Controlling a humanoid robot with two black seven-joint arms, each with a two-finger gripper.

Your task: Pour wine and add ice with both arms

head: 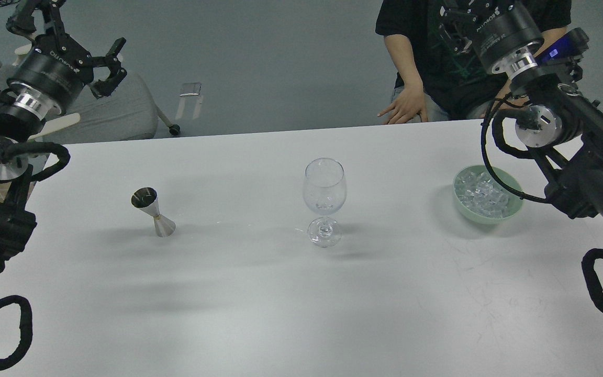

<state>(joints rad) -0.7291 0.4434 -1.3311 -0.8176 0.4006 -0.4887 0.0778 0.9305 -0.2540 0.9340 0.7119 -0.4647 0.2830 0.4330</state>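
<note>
My left claw is raised at the upper left, past the far edge of the white worktop; its black fingers are spread apart and hold nothing. It points up and to the right, in line with the left arm's long axis.

My right claw is at the upper right, dark against the black shirt of the person behind the worktop. I cannot tell whether its fingers are apart or together. The right arm runs down and to the right from it, with a black cable loop hanging over the far right rim of the bowl.

Nearest the left arm stands a small silver hourglass-shaped metal jigger, upright with a slight lean, open mouth up. I cannot see any liquid in it.

At the centre stands a clear stemmed wine glass, upright, long axis vertical, foot flat on the worktop. Its contents are not readable; there are faint glints low in the bowl of the glass.

On the right sits a pale green round bowl with a heap of small clear ice cubes in it. Jigger, glass and bowl are well apart, in a rough row from left to right.

The person's bare hand rests at the far edge of the worktop.
</note>
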